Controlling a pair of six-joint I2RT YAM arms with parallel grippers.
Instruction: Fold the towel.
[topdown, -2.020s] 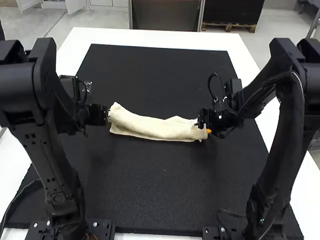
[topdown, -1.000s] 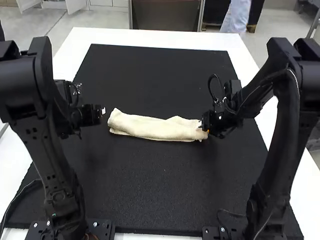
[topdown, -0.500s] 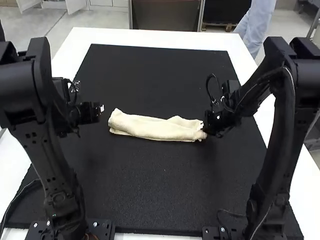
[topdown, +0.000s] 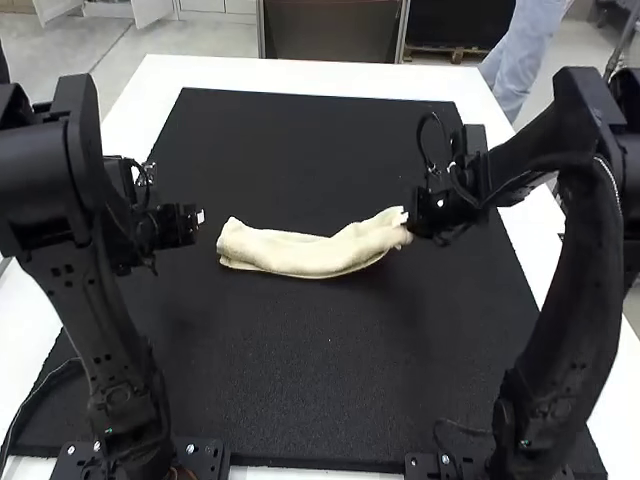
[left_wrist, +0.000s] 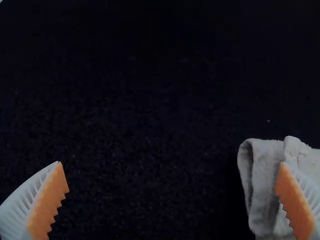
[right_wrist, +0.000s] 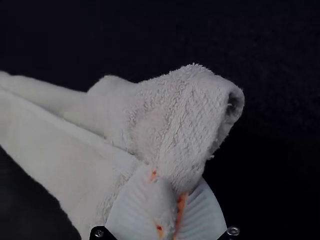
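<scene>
There's one cream towel (topdown: 290, 255) over the middle of the mat, folded into a long narrow strip, its end by the right arm (topdown: 575, 310) raised off the surface. The right pincer (topdown: 407, 220) is clamped on that end, fabric bunched between its ribbed fingers. Across from it, the left pincer (topdown: 200, 216) sits just beside the strip's other end, fingers wide apart, gripping nothing. I count two arms, each bent high and angled inward, so the pincers face each other. Beneath everything lies one black mat (topdown: 330, 380) on a white table (topdown: 300, 72).
</scene>
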